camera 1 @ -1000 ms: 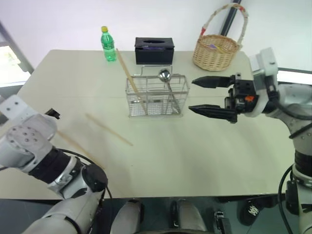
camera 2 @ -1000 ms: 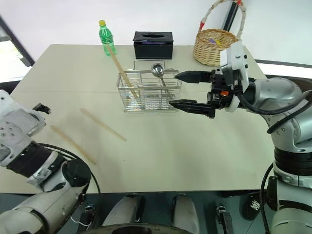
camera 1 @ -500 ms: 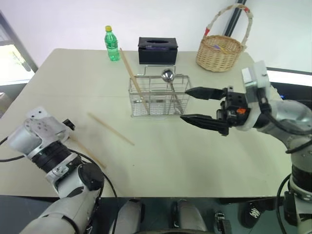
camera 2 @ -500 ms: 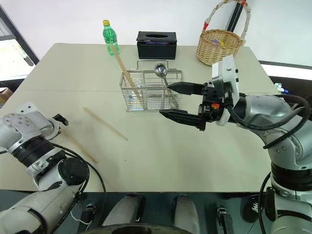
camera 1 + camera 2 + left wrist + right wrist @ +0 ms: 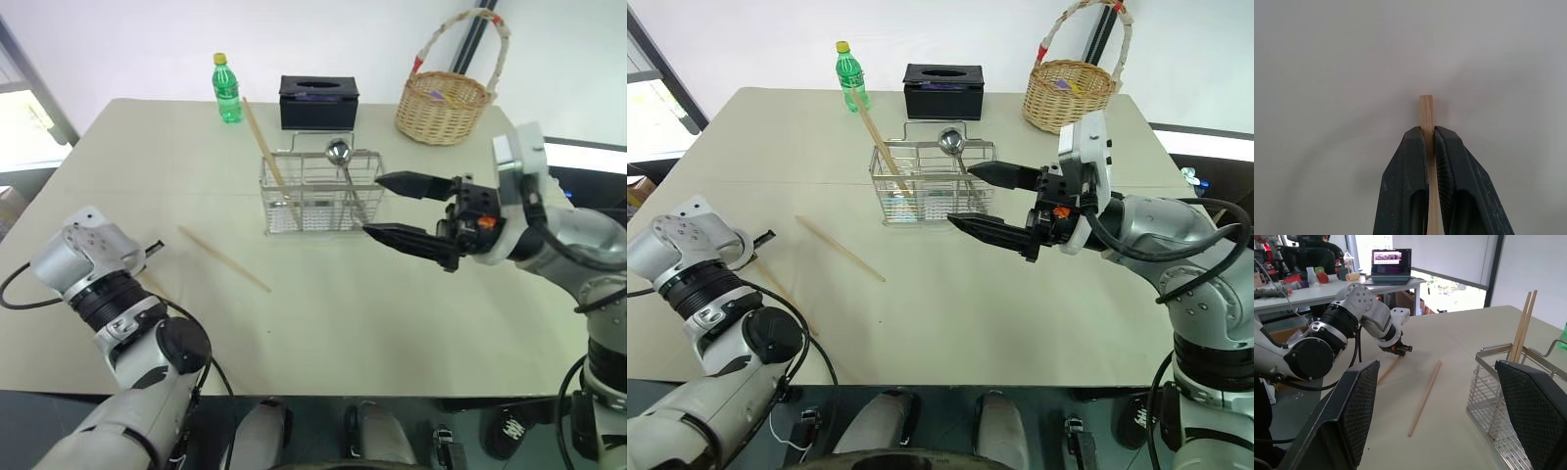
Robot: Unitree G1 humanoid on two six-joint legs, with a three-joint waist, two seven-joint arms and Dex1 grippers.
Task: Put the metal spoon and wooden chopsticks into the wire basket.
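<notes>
The wire basket [image 5: 318, 193] stands at the table's middle back. The metal spoon [image 5: 338, 152] stands upright in it, bowl up. Two wooden chopsticks [image 5: 1522, 325] lean in its left end. Another chopstick [image 5: 223, 258] lies loose on the table, left of the basket. At the table's left, my left gripper [image 5: 1430, 133] is shut on the end of a further chopstick [image 5: 1426, 111], which lies on the tabletop. My right gripper [image 5: 372, 204] hovers open just right of the basket and points left, with nothing between its fingers [image 5: 1359, 404].
A green bottle [image 5: 226, 88], a black tissue box [image 5: 318, 102] and a round wicker basket [image 5: 443, 106] line the table's far edge. Beyond the table's left side stands a desk with a laptop [image 5: 1391, 264].
My left gripper has come down onto the chopstick at the table's left and shut on its end. The right gripper has stayed open beside the basket.
</notes>
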